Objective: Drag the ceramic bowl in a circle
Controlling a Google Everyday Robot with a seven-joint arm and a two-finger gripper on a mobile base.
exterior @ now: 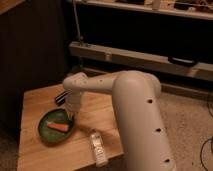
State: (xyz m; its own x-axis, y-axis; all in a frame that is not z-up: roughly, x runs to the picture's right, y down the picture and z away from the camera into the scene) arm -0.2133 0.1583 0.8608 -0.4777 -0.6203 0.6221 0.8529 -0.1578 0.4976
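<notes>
Camera view: tool (73,115) at ceramic bowl (49,137)

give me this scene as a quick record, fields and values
table: wooden
bowl: dark green, on the table's left front part
in bowl: orange piece
gripper: low at the bowl's right rim, contact unclear
bottle: clear, lying near the table's front edge, right of the bowl
dark object: on the table behind the arm

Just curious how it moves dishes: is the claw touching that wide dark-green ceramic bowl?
Cannot tell. In the camera view the gripper overlaps the dark-green ceramic bowl's rim; neither contact nor gap shows.
</notes>
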